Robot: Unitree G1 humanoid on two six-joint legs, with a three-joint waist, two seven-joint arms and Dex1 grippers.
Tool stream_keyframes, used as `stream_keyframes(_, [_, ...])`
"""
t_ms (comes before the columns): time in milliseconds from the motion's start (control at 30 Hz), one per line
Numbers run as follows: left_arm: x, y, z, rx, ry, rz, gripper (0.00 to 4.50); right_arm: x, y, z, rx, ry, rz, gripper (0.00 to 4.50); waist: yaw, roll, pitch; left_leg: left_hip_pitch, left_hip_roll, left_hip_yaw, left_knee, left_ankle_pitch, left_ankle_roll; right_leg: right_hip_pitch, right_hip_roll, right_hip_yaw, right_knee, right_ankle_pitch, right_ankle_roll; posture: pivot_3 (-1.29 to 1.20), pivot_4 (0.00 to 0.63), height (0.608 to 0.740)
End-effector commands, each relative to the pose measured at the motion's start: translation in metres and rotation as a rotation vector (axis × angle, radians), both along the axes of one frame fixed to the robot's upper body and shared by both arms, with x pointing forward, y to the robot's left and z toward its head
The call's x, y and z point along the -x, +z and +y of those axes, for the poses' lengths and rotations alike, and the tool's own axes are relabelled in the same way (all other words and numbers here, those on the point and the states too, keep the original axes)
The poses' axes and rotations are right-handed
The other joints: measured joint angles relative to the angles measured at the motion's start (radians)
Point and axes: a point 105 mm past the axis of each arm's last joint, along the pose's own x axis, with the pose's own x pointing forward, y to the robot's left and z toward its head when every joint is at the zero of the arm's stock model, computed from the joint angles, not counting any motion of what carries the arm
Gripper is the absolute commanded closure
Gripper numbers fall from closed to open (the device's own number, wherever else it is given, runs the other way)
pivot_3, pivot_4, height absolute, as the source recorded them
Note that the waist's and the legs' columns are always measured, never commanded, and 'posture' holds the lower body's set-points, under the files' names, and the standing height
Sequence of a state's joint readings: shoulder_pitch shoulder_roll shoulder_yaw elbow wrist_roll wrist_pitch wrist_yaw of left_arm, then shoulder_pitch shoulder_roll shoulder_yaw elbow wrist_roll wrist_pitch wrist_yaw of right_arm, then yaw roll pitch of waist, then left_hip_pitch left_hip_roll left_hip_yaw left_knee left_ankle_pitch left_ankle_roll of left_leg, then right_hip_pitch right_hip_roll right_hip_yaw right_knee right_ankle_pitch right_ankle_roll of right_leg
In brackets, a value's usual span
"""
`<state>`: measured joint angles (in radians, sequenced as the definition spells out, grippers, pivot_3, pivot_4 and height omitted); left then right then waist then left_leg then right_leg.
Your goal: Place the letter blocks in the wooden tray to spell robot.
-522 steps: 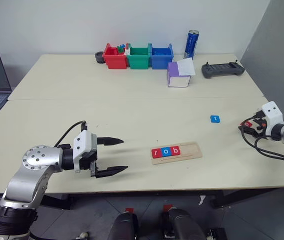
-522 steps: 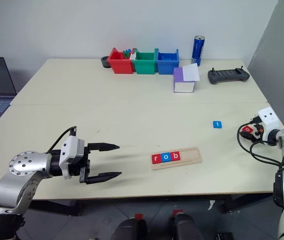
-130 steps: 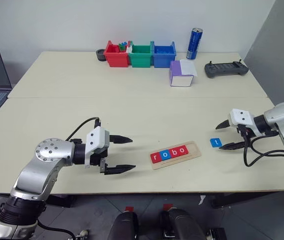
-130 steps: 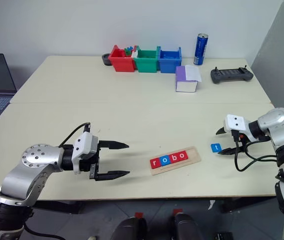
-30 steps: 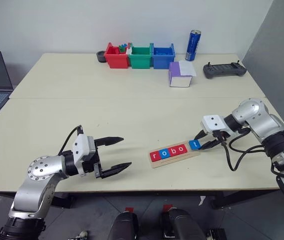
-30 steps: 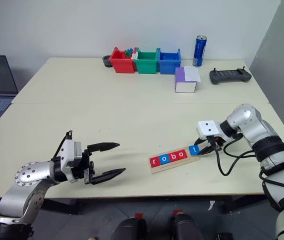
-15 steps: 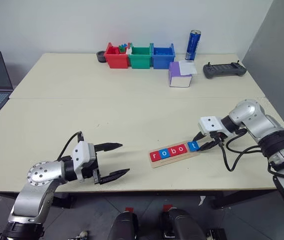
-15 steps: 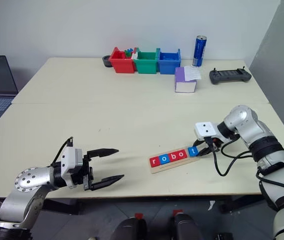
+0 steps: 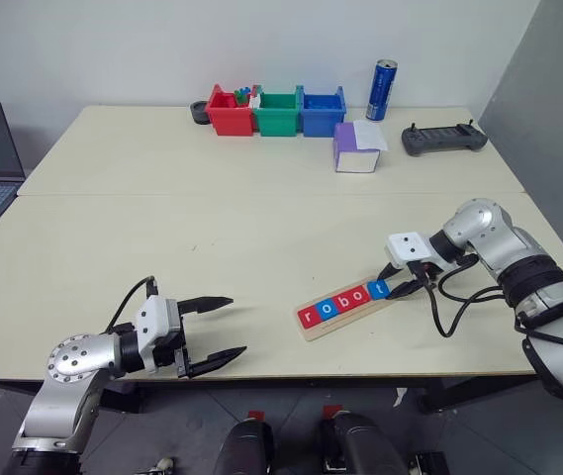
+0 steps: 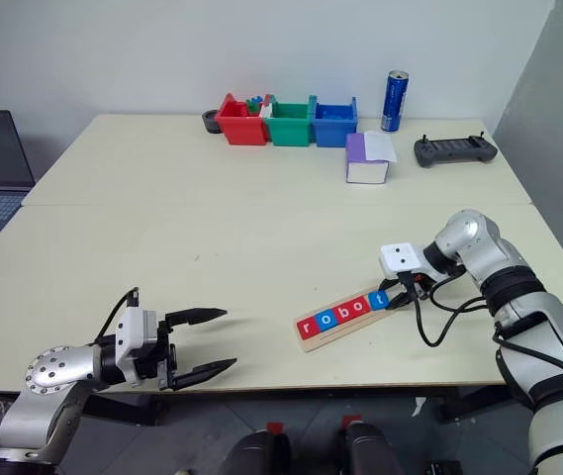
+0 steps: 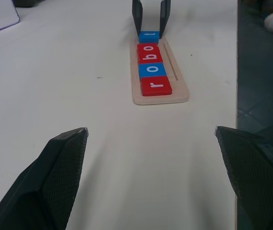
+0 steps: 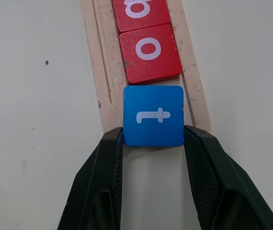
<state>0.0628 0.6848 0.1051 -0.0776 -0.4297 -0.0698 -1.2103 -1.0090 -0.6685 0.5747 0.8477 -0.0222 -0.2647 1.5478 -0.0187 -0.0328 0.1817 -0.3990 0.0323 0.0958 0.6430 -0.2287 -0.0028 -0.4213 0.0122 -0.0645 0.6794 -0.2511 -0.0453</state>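
Cream table (image 9: 261, 208) against white wall (image 9: 162, 49)

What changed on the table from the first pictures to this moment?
The second red o block joined r, o, b in the wooden tray. The right gripper picked the blue t block off the table and carried it to the tray's free end, still clamped. The tray has skewed slightly. The left gripper stayed open; bins, can and box unchanged.

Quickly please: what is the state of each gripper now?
Left gripper: open, holding nothing.
Right gripper: shut on the blue square "t" letter block.
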Motion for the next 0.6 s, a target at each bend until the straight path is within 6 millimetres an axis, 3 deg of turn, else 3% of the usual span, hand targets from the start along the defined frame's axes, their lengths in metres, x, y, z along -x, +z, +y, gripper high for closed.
stream_keyframes(33, [0.001, 0.006, 0.002, -0.015, -0.001, -0.039, 0.0, 0.002, 0.013, 0.002, 0.025, 0.079, -0.009, 3.04, 0.0, 0.0, 0.0, 0.0, 0.0, 0.0, 0.0, 0.0, 0.0, 0.0, 0.0, 0.0, 0.0, 0.0, 0.0, 0.0, 0.15, 0.74])
stream_keyframes(400, [0.001, -0.011, 0.015, -0.025, 0.015, -0.025, 0.0, -0.002, 0.02, 0.007, 0.055, 0.148, -0.059, 3.04, -0.001, 0.0, 0.0, 0.0, 0.0, 0.0, -0.001, 0.0, 0.0, 0.0, 0.0, 0.0, 0.0, 0.0, 0.0, 0.0, 0.15, 0.74])
stream_keyframes(600, [0.001, -0.015, 0.019, -0.029, 0.02, -0.028, 0.0, -0.001, 0.014, 0.005, 0.088, 0.17, -0.048, 3.04, 0.0, 0.0, 0.0, 0.0, 0.0, 0.0, -0.001, 0.0, 0.0, -0.001, 0.0, 0.0, 0.0, 0.0, 0.0, 0.0, 0.15, 0.74])
